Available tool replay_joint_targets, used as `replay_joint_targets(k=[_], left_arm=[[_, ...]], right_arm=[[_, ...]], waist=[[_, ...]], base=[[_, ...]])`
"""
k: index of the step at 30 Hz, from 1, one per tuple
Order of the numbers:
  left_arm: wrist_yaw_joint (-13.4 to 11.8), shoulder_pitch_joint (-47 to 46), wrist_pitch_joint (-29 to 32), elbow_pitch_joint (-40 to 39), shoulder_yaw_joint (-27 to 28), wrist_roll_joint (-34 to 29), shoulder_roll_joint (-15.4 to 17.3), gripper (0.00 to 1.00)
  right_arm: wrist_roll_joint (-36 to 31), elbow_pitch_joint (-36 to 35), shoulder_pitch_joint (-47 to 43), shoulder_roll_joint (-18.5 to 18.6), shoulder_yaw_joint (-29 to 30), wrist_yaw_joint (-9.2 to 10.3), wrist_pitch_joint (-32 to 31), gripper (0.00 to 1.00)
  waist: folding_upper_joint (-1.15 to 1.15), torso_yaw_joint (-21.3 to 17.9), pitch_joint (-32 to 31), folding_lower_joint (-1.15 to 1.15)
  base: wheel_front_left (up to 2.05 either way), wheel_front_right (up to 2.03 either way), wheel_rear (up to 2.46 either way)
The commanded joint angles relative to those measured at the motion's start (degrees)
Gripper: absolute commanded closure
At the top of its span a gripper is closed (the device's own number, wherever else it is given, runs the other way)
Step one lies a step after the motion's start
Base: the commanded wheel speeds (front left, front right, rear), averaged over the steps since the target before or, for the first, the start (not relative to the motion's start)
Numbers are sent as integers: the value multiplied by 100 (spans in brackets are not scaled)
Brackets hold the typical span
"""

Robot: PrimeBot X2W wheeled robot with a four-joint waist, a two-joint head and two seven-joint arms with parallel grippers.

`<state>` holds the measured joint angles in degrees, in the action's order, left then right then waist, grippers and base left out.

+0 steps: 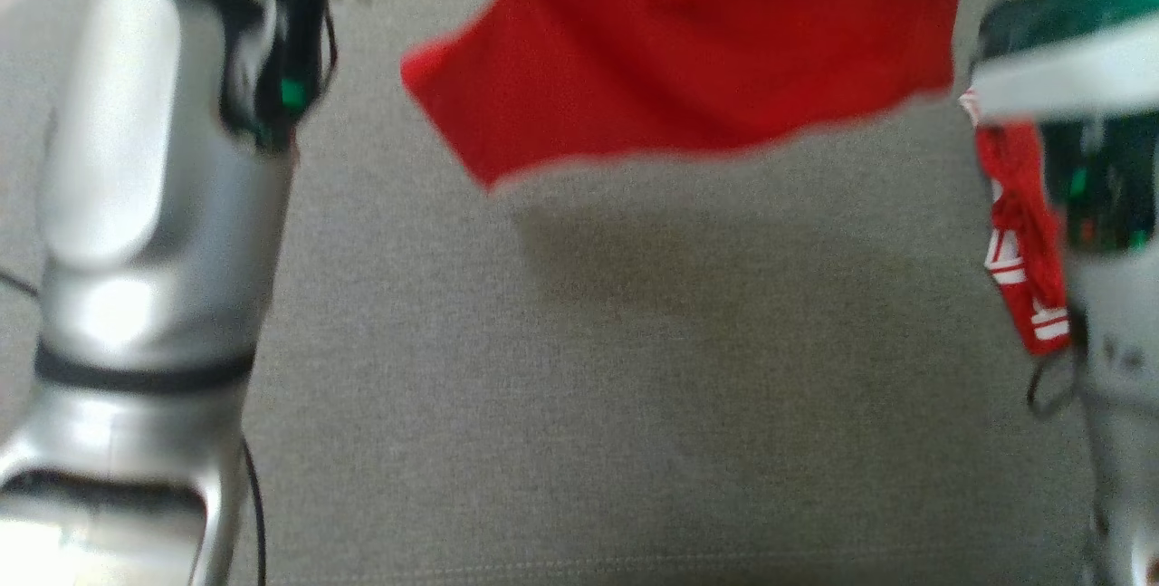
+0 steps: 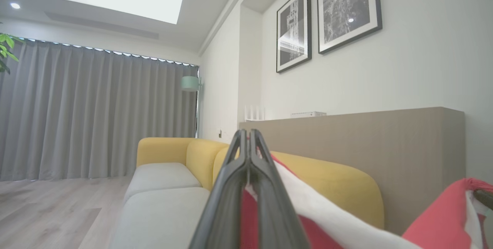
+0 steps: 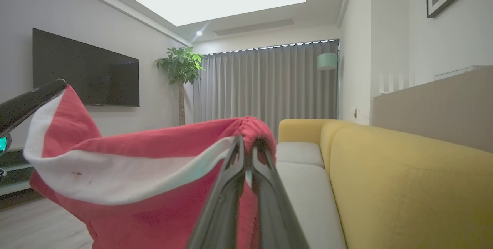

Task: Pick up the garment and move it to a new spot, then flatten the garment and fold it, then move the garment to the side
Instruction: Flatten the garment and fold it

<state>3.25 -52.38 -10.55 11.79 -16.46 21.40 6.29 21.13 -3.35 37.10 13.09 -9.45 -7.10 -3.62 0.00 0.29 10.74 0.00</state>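
Observation:
The garment is red with white bands and hangs stretched in the air above the grey sofa seat. It spans between my two pale forearms, left and right. Another striped garment lies beside the right arm. In the left wrist view my left gripper is shut on the garment, whose cloth runs off to the right. In the right wrist view my right gripper is shut on a bunched red edge of the garment, and the other arm's dark finger pinches the far corner.
A yellow sofa back and grey seat cushions lie beneath and beside the arms. A brown ledge, framed pictures, grey curtains, a wall television and a potted plant surround the room.

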Motion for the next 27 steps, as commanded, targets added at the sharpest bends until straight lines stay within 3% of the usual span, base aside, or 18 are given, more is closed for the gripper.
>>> replay_joint_targets(k=[1, 4, 9, 14, 21, 27], left_arm=[[48, -625, -134, 190, 182, -3, 82, 100], [76, -1083, -267, 714, 228, -7, 18, 100], [95, -2173, -434, 2240, 341, -157, -114, 100], [66, -2486, -442, 3357, 429, -215, -224, 100], [82, -2231, -443, 4717, 493, 39, -325, 100], [188, -1939, -444, 5209, 441, 380, -339, 100]], right_arm=[[94, 135, 561, -13, -132, -39, 95, 100], [181, 597, 1056, -50, -219, -39, 216, 100], [388, 2333, 2507, -303, -552, -39, 798, 100], [514, 3917, 3321, -517, -1151, -39, 1232, 100], [799, 5492, 3568, -691, -2250, -39, 1448, 100], [1306, 5948, 3359, -714, -2805, -39, 1684, 100]], waist=[[0, 24, 230, 0], [0, 29, 336, 0], [0, -34, 593, 0], [0, -9, 823, 0], [0, 40, 1064, 0], [0, 25, 1234, 0]], base=[[0, 0, 0], [0, 0, 0], [0, 0, 0], [0, 0, 0], [0, 0, 0], [0, 0, 0]])
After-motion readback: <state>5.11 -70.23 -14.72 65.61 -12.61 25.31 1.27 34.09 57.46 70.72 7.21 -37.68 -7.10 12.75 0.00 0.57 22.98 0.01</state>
